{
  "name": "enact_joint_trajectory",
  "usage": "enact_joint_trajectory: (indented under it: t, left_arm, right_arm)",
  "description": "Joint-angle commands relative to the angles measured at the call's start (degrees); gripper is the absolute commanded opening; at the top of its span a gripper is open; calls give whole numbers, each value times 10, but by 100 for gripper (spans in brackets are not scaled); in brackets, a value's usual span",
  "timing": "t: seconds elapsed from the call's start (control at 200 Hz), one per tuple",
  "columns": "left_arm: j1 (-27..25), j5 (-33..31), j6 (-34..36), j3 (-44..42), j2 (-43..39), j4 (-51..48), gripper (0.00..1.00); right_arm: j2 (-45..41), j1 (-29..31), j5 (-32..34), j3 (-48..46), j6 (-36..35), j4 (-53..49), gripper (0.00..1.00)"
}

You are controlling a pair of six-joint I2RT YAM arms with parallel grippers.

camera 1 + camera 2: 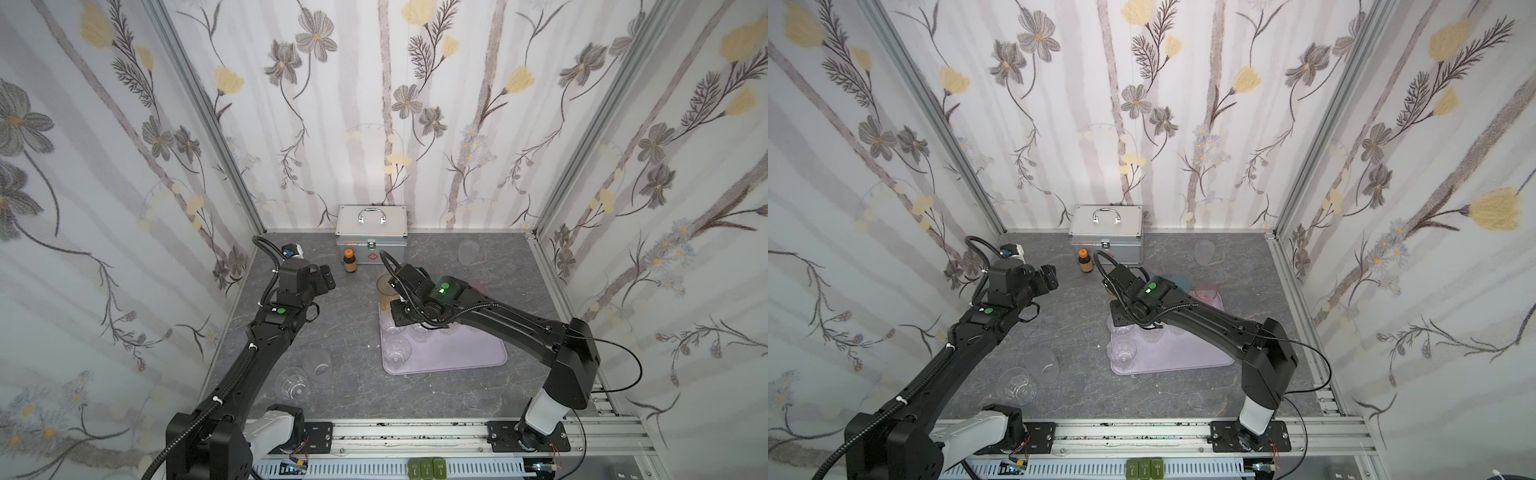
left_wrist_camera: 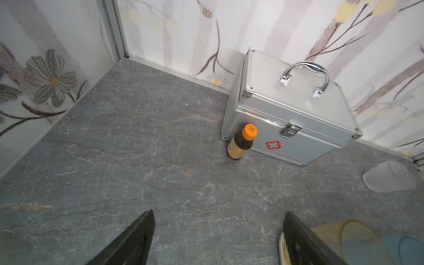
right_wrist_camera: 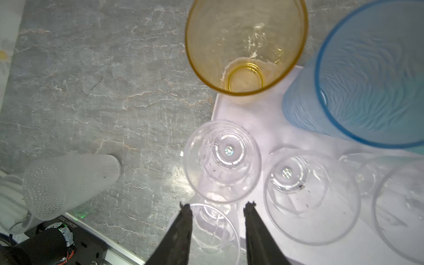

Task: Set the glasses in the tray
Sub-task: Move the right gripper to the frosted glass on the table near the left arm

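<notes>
At the back edge of the grey counter (image 1: 345, 374): silver metal case (image 1: 371, 232), lid shut, handle up. A small brown bottle (image 1: 349, 261), orange-capped, stands upright just beside its front face.

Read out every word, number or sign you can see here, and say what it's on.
Red cross sign, no letters: front of the silver case.
Red print beneath that sign: too blurred to read.
Dark print on the brown bottle, on its orange cap: too small to read.
White lettering on a black arm part, right wrist view: too blurred to read.
</notes>
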Motion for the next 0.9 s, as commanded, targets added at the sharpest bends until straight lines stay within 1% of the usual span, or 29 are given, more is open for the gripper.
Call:
enact_joint_trajectory:
  t: [0.0,0.055,0.12,0.3,0.515,0.66,0.784,0.894]
  left_arm:
    - [43,46,4,4,-8,-7,88]
    - [64,49,2,8,-4,-16,86]
    - [78,36,2,13,3,-28,85]
    - [88,-18,5,10,13,-46,84]
    - [89,-85,13,6,6,-56,83]
    - [89,-108,19,5,-1,-62,83]
    - [89,-102,14,5,-2,-63,83]
    - [89,-95,9,4,0,-63,83]
  right_arm:
    - [28,9,-7,33,-16,19,39]
    - [47,15,-17,57,-21,24,39]
    - [75,24,-30,88,-30,23,40]
    - [149,49,-72,174,-57,17,41]
    - [253,68,-162,286,-87,-11,42]
    - [287,84,-216,315,-101,-7,44]
    - [305,91,-229,321,-102,-8,44]
    - [318,95,-240,321,-105,-6,41]
